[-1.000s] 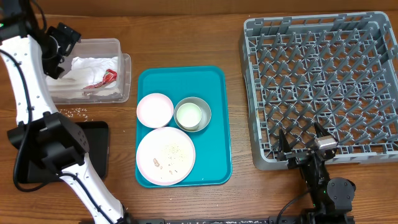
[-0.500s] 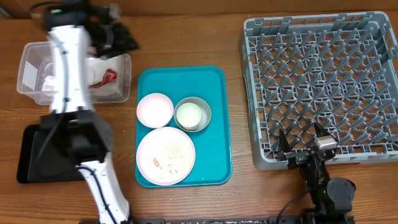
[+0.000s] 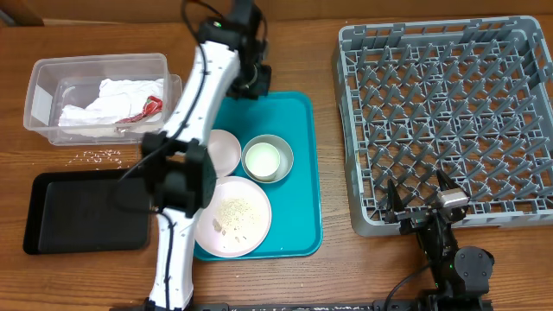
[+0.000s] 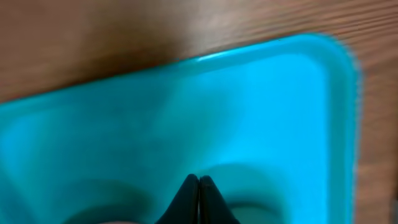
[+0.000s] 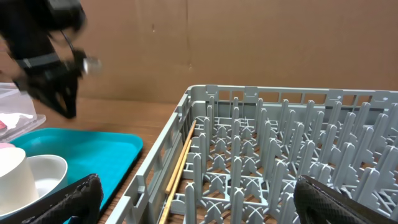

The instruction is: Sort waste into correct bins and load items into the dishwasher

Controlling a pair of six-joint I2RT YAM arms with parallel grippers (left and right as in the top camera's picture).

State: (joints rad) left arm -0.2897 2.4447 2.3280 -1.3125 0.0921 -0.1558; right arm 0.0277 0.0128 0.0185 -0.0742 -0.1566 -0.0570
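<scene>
Swung over from the tub (image 3: 99, 60), the left gripper (image 3: 251, 79), pressed together and empty, hangs above the tray's (image 3: 298, 130) far edge; the pink bowl (image 3: 226, 149) lies just nearward, closest to this arm.

Bright, even light from above gives a sharp overhead view, with only soft, faint shadows around the rack (image 3: 445, 121) and tray (image 3: 302, 173). The left wrist view is smeared and out of focus, the tray a teal blur. In the right wrist view the rack is clear, while the left arm (image 5: 50, 56) is a dark blur.
</scene>
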